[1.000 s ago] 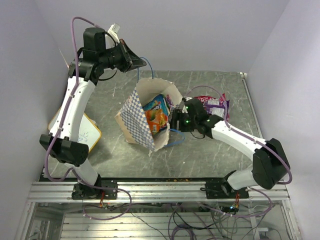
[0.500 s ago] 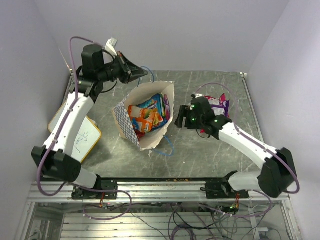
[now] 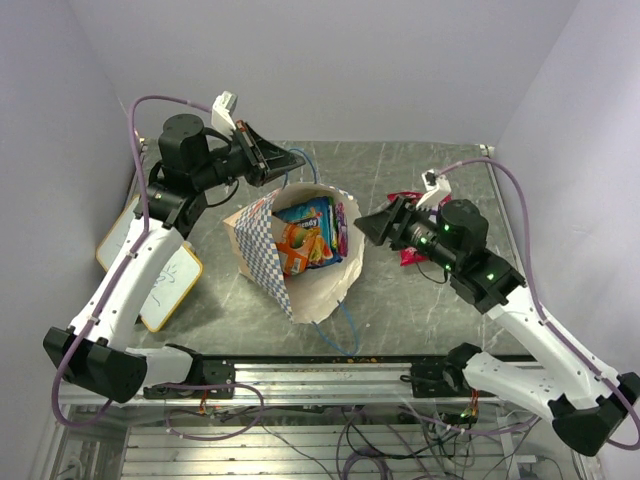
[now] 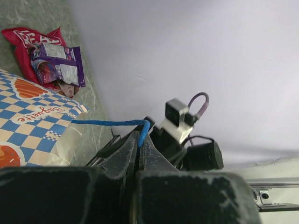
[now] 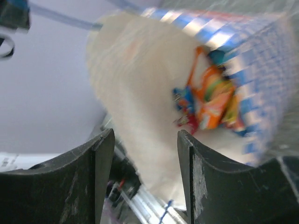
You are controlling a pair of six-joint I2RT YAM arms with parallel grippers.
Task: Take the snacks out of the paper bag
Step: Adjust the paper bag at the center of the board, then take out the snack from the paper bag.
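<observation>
The paper bag [image 3: 268, 262] hangs tilted over the table's middle, its mouth turned up and to the right. My left gripper [image 3: 282, 164] is shut on its blue cord handle [image 4: 110, 122] and holds the bag up by it. Inside lie several snacks [image 3: 305, 236], orange, blue and yellow-green. My right gripper [image 3: 362, 226] hovers open just right of the bag's mouth with nothing between its fingers. In the right wrist view that gripper [image 5: 145, 140] faces the cream inner wall, with the orange snack [image 5: 215, 100] deeper in. A red packet [image 4: 21, 49] and a purple one [image 4: 58, 65] lie on the table beyond the bag.
A yellow-framed whiteboard [image 3: 165, 280] lies at the table's left under my left arm. A magenta packet [image 3: 410, 256] shows beneath my right wrist. The second blue handle [image 3: 345, 325] trails toward the near edge. Walls close in at the back and both sides.
My right gripper has pulled out of the bag, moved right and risen. The left arm swung the handle, and the bag's mouth turned more toward the right gripper.
</observation>
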